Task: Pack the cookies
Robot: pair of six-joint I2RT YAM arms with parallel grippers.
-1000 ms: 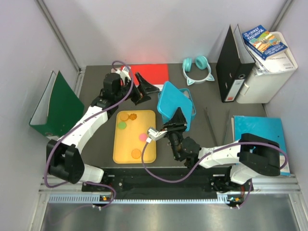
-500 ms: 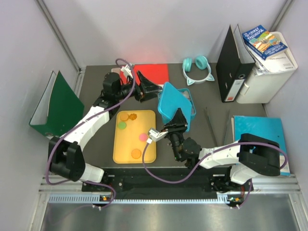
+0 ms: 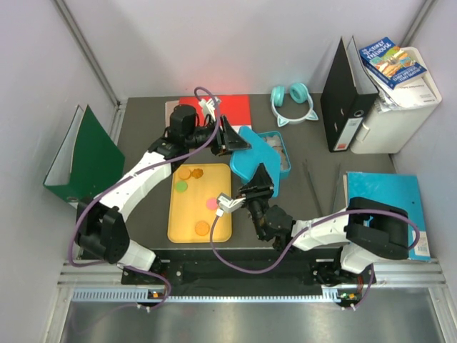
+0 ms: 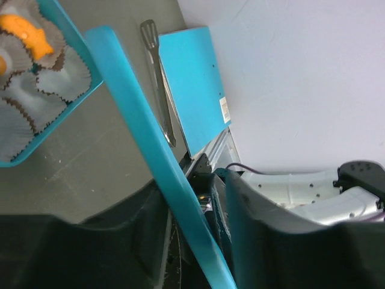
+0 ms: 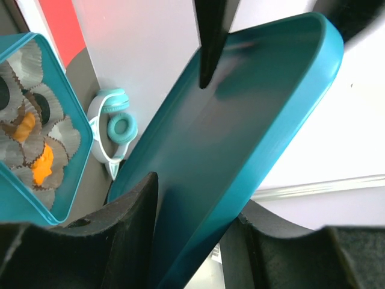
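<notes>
We see right jaws clamped on the teal lid (image 5: 240,120) above the desk's middle. Left jaws straddle its rim; we cannot tell if gripping. Cookies (image 3: 189,174) lie on yellow tray (image 3: 182,214).

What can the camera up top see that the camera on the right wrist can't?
Only the top camera shows the yellow tray with loose cookies on it, and the green binder at the side. Only the right wrist camera shows clearly the crinkled paper cups with orange cookies sitting in them. Both show the teal lid, the teal box and the cat-ear headphones.
</notes>
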